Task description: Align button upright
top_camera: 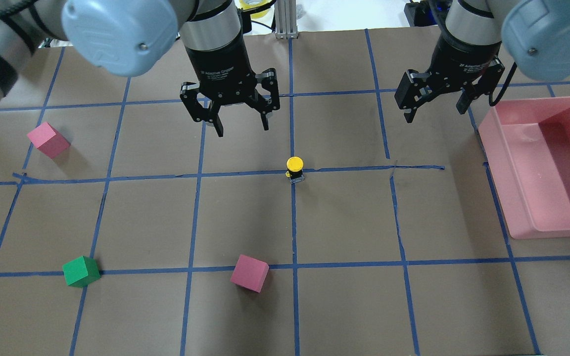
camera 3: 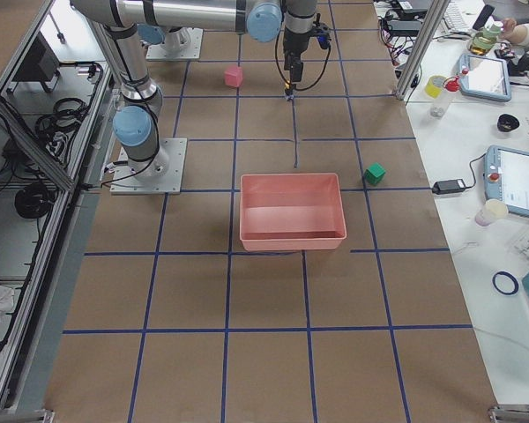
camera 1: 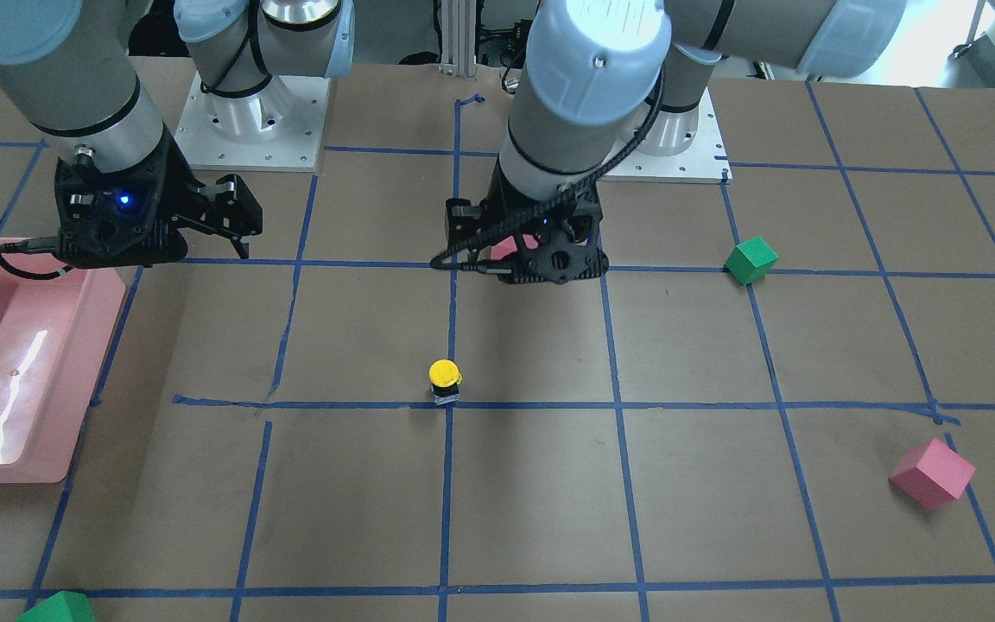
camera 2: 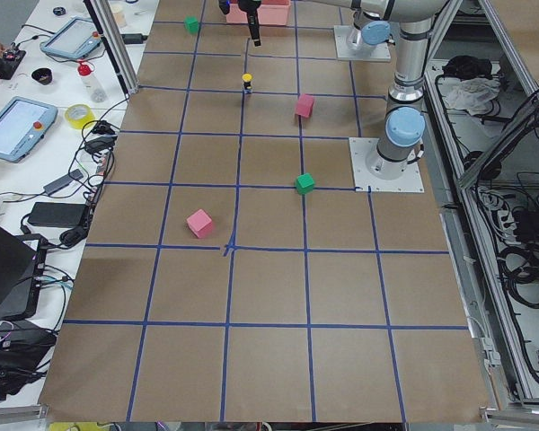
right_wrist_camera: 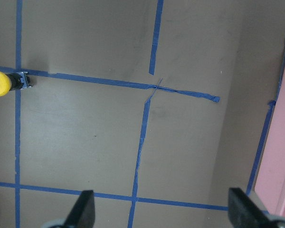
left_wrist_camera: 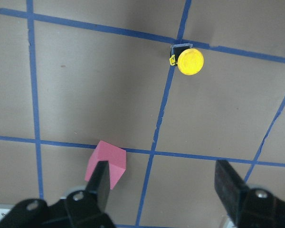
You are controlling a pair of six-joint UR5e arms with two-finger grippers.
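The button (top_camera: 295, 168) stands upright on a blue tape crossing mid-table, yellow cap on top, black body and grey base below. It also shows in the front view (camera 1: 445, 380), the left wrist view (left_wrist_camera: 190, 61) and at the left edge of the right wrist view (right_wrist_camera: 0, 83). My left gripper (top_camera: 243, 128) is open and empty, raised above the table and apart from the button. My right gripper (top_camera: 436, 113) is open and empty, raised between the button and the pink bin (top_camera: 508, 193).
Pink cubes lie at the left (top_camera: 47, 140) and near the robot's side (top_camera: 249, 273); the latter shows by my left finger in the wrist view (left_wrist_camera: 109, 164). A green cube (top_camera: 81, 271) sits at the near left. Another green cube (camera 1: 57, 609) lies at the far edge.
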